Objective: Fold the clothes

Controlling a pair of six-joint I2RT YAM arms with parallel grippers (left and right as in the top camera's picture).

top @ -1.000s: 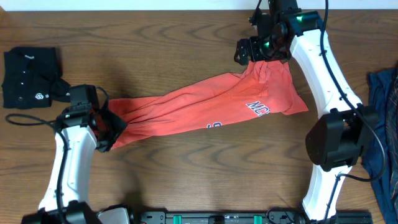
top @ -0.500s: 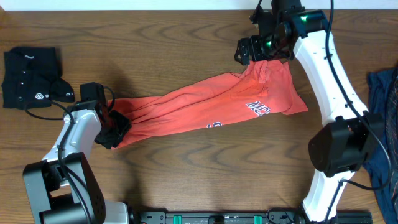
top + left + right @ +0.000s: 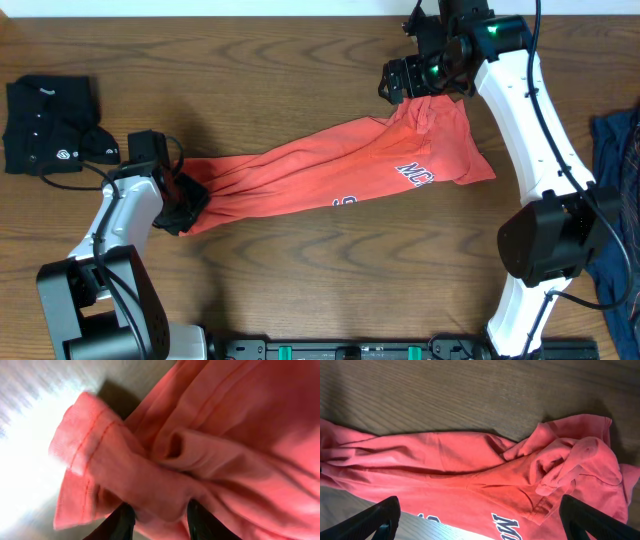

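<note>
The left end effector (image 3: 180,205) is closing on a bunched fold of the coral-red T-shirt (image 3: 330,170). In the left wrist view its two dark fingers (image 3: 122,521) stand at a narrow gap with a thick roll of fabric between them, not yet pinched. Just beyond the fingers, a double-stitched hem (image 3: 75,460) flaps out to one side, with pale counter showing past it. From this end effector the T-shirt runs away in a long, crumpled band across the counter (image 3: 300,60), rising toward the other arm. It is narrow and gathered near the fingers and widens farther off.

The right end effector (image 3: 400,82) stands wide, with nothing between its jaws. In the right wrist view its fingers (image 3: 375,519) sit far apart at the two lower corners, and the T-shirt lies spread beneath and ahead of them. It hangs over the far, wider end of the garment, where the cloth is rumpled into a raised lump. Whether the fingertips touch the fabric, I cannot tell. A little way out from this end effector, toward the arm's base, the white-and-navy lettering (image 3: 416,173) shows on the shirt's upper face, partly folded under.

On the side of the left end effector away from the T-shirt, near it but apart, a black buttoned shirt (image 3: 45,125) lies folded on the counter. Well apart from the right end effector, past that arm's lower link, a dark blue garment (image 3: 615,200) lies at the counter's edge, cut off by the frame.
</note>
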